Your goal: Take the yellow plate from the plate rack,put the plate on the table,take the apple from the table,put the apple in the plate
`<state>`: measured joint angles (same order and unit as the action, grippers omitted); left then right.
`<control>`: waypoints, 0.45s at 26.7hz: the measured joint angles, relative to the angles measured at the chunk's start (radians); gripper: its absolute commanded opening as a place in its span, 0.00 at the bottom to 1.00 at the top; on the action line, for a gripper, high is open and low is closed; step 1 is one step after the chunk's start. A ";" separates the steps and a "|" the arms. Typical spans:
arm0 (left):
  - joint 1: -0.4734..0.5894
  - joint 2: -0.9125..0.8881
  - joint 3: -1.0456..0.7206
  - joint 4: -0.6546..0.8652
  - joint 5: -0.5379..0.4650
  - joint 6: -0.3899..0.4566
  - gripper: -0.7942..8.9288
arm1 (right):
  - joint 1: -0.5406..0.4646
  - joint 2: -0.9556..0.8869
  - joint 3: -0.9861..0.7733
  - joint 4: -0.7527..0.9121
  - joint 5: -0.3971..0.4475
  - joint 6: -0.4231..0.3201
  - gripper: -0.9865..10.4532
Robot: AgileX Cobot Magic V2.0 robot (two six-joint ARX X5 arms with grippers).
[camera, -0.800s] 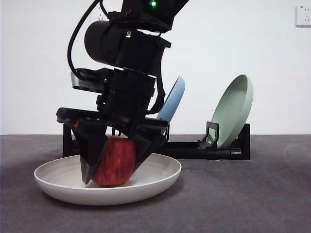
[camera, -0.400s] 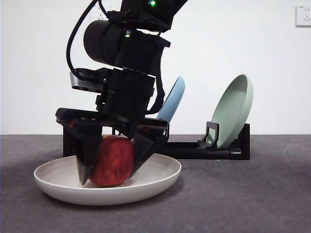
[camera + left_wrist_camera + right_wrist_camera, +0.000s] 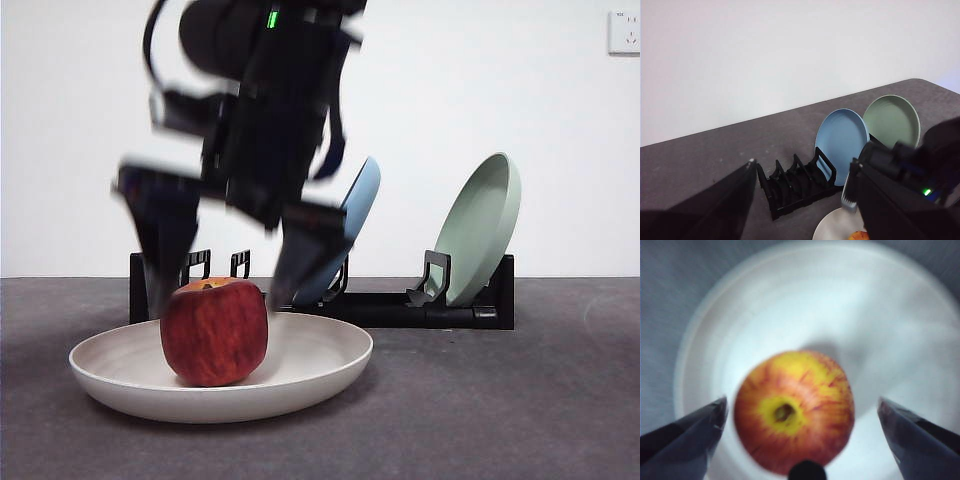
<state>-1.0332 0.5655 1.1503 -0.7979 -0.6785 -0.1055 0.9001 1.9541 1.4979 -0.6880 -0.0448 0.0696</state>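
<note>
The right hand [image 3: 225,285] sits blurred in the upper left of the front view, directly above the apple [image 3: 214,331], with its two jaws spread wide and the top of the apple still between them, not gripped; in the right wrist view the jaw tips appear at the two lower corners of the frame, each well clear of the fruit. The apple stands upright, stem up, resting inside the yellow plate [image 3: 330,365], left of the plate's centre in the front view. The plate lies flat on the counter [image 3: 520,400], just in front of the plate rack [image 3: 400,305], which holds a blue plate [image 3: 358,205] and a green plate [image 3: 482,225], both tilted in their slots. The left hand [image 3: 802,200] is held high, well back from the rack and facing it, jaws apart and empty. Judged against the task, all four steps appear complete: plate out of the rack, plate on the counter, apple picked, apple deposited. Only clearing the right arm appears outstanding.
</note>
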 measured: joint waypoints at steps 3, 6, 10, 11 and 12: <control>0.000 0.014 0.000 0.014 -0.029 0.000 0.40 | -0.011 -0.084 0.000 0.001 0.011 -0.019 0.52; 0.000 0.050 0.000 0.015 -0.092 0.000 0.40 | -0.021 -0.166 0.000 0.000 0.047 -0.035 0.52; 0.000 0.124 0.000 0.018 -0.102 0.013 0.40 | -0.057 -0.278 0.000 -0.002 0.073 -0.055 0.41; 0.000 0.146 0.000 0.023 -0.102 0.023 0.40 | -0.069 -0.311 0.000 -0.003 0.073 -0.059 0.36; 0.000 0.166 0.000 0.029 -0.102 0.034 0.40 | -0.079 -0.338 0.000 -0.006 0.074 -0.060 0.32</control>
<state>-1.0332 0.7311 1.1507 -0.7692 -0.7803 -0.0711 0.8211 1.6165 1.4979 -0.6945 0.0288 0.0093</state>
